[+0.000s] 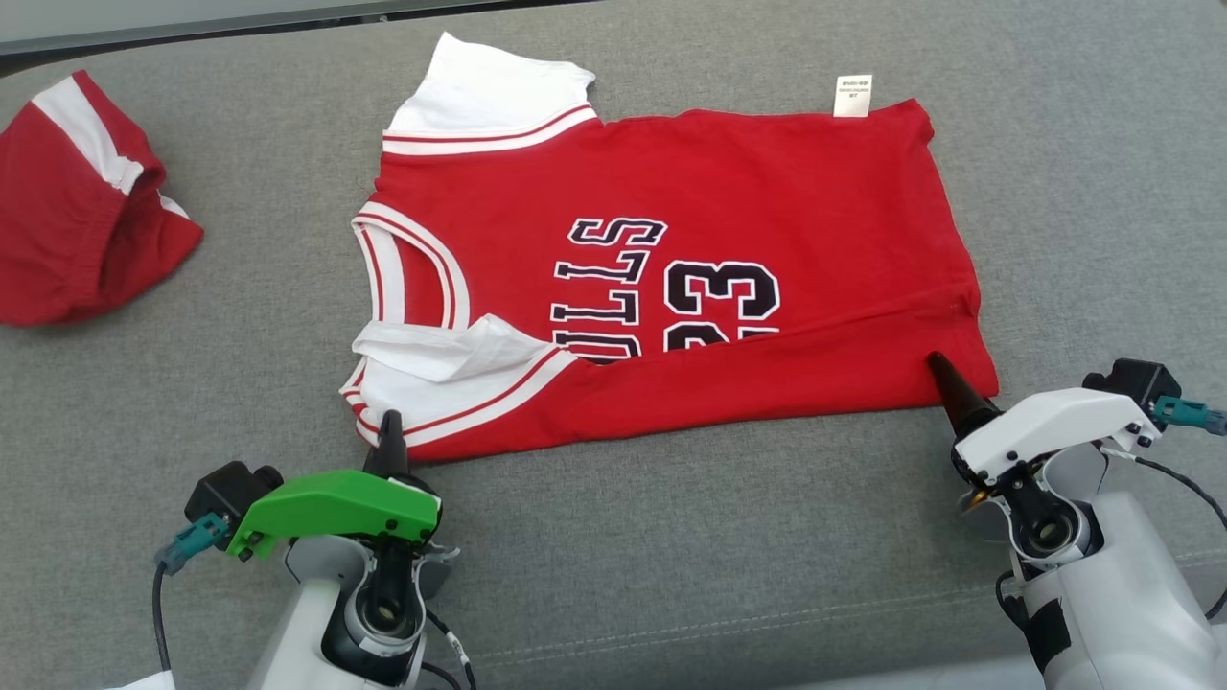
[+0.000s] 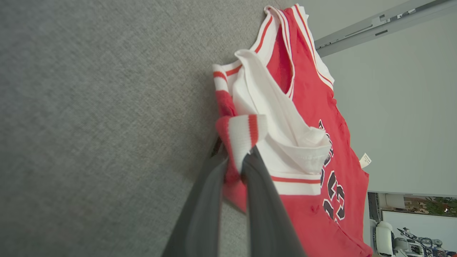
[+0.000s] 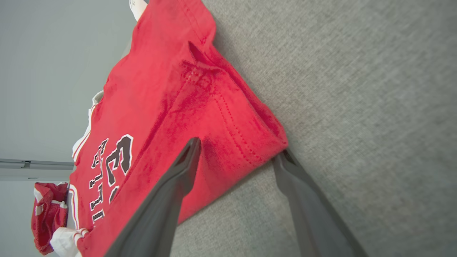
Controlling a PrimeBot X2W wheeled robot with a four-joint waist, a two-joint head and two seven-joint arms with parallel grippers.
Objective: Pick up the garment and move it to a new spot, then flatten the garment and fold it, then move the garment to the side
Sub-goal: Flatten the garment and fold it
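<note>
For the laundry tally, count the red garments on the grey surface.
2. The jersey lies spread in the middle; a crumpled red-and-white garment sits far left. Others may lie outside the frame.

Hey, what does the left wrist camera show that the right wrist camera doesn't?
Left wrist view: the left gripper shut on the jersey, pinching its red-and-white striped sleeve edge, with the white sleeve bunched just beyond.

Right wrist view: the right gripper open, its fingers either side of the jersey's hem corner, and a second red garment lying past the collar end.

Both: the red jersey with its black lettering and number, lying on the grey surface.
</note>
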